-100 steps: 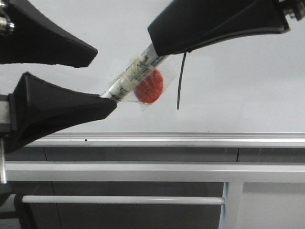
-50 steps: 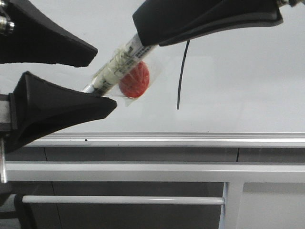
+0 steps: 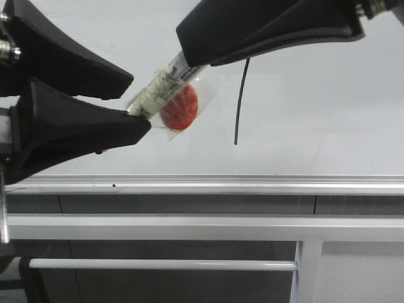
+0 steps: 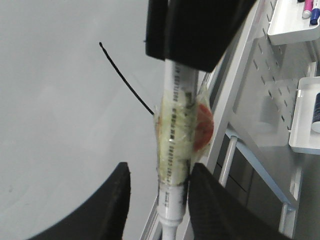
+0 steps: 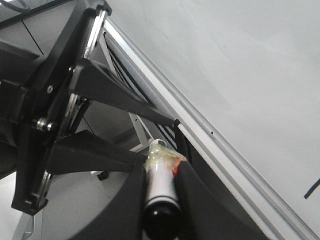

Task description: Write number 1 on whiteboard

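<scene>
The whiteboard fills the upper front view above its silver rail. The number 1, a thin black near-vertical stroke, is on it; it also shows in the left wrist view. My right gripper is shut on the upper end of a white marker pen with a red magnet taped on, held slanted just left of the stroke. My left gripper is open around the pen's lower end. In the left wrist view one finger touches the pen and the other stands apart.
Grey metal frame bars run below the rail. In the left wrist view white trays holding markers hang on a perforated panel beside the board. In the right wrist view my left gripper's body sits close in front of the pen.
My right gripper carried the pen up and left, uncovering more of the stroke. My left gripper's fingers have narrowed around the pen's lower end.
</scene>
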{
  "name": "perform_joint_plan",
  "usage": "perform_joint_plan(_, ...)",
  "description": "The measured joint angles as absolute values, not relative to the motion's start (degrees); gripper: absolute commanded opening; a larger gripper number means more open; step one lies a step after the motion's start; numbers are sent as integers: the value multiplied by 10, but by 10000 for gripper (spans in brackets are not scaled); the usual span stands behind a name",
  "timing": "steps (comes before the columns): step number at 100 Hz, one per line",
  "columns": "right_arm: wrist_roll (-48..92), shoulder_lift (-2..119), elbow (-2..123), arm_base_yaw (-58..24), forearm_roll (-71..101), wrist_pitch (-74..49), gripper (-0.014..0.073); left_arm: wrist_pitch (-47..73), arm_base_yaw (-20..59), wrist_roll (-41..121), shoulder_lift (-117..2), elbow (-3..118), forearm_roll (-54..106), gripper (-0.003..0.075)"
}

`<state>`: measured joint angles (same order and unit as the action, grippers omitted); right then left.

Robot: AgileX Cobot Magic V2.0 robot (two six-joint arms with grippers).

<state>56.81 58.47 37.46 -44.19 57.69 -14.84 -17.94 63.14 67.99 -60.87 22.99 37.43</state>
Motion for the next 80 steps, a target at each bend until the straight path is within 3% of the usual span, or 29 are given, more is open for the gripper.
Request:
perform_joint_plan(19, 568, 585, 375, -442, 578, -142, -43, -177, 631, 680, -609, 230, 374, -20)
perform_joint_plan(59, 568, 585, 376, -442, 578, -141, -32, -176, 631, 680, -609, 230, 376, -20)
perform_joint_plan(69, 570, 585, 377, -442, 578, -141, 78, -176, 631, 680, -609, 230, 378, -20)
perform_joint_plan(80, 570, 585, 377, -442, 578, -143, 325, -177, 632, 680, -609, 230, 381, -20)
